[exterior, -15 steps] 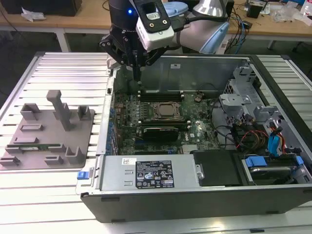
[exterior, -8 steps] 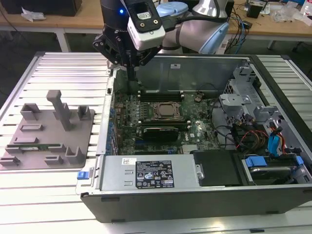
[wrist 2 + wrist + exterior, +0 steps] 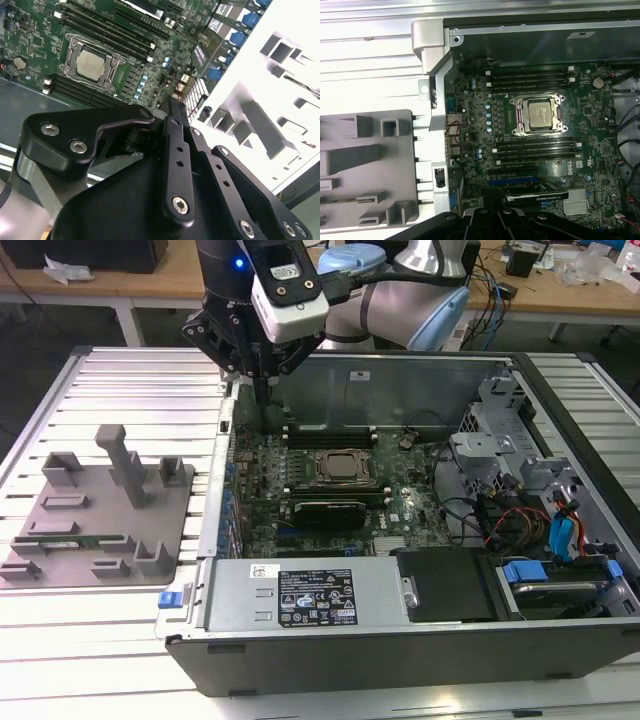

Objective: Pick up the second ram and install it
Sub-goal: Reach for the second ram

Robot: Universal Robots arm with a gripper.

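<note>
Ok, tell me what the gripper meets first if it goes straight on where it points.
The gripper likely meets the motherboard edge on the exterior view's left, just inside the computer case wall. Depth is unclear; the wall could come first.

A slatted table [image 3: 130, 380] bears a gray fixture [image 3: 110, 512] and computer case [image 3: 400, 655].

On your bench [image 3: 120, 380], the open case [image 3: 400, 645] sits to the exterior view's right of the fixture plate [image 3: 95, 525]. The second ram [image 3: 85, 539] lies on that plate, near its front edge. Inside the case, you find the CPU socket [image 3: 345, 468] between two banks of memory slots [image 3: 330, 430].
</note>
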